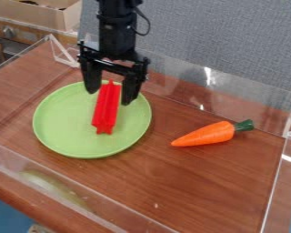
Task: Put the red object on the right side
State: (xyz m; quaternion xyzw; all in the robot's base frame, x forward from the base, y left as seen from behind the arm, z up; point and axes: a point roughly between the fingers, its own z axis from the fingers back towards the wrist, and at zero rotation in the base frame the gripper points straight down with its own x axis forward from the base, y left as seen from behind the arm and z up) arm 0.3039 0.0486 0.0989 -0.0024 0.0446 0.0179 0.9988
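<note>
The red object, a long flat bright red block, lies on the green plate at the left of the wooden table. My gripper hangs pointing down right over the far end of the block, open, with one finger on each side of it. Nothing is held. The block's upper end shows between the fingers.
An orange carrot with a green top lies on the table to the right of the plate. Clear acrylic walls ring the table. Cardboard boxes stand behind at the upper left.
</note>
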